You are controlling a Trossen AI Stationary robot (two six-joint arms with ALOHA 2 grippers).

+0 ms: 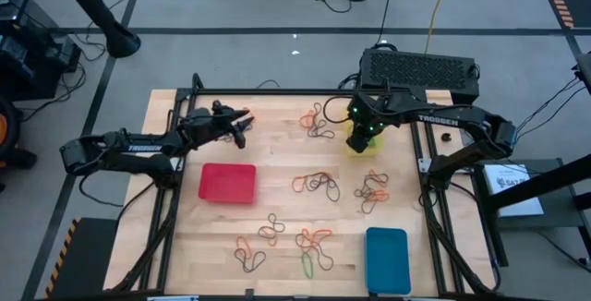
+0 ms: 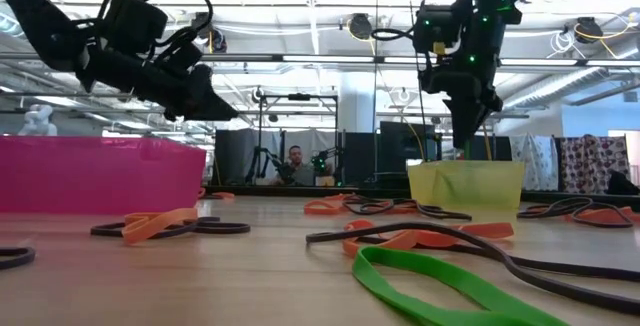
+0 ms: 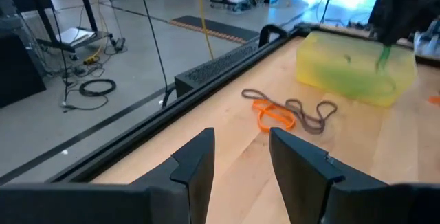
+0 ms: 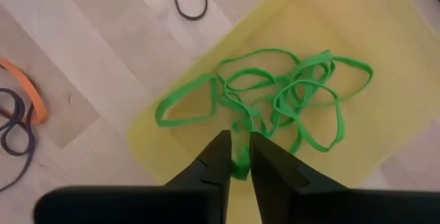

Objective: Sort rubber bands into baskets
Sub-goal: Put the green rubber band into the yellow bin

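R gripper hung over yellow basket near bench's far edge, jaws barely parted w/ green band between them, evidently for drop among green bands; L gripper parked partly open, empty, near far-left corner.

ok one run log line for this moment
right hand: above yellow basket, letting go green band | left hand: open, waiting at far-left edge

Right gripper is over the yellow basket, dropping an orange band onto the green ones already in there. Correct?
Not quite: the band at the right gripper is green, not orange. The right wrist view shows it between the fingertips, over the yellow basket, which holds only green rubber bands. The rest stands.
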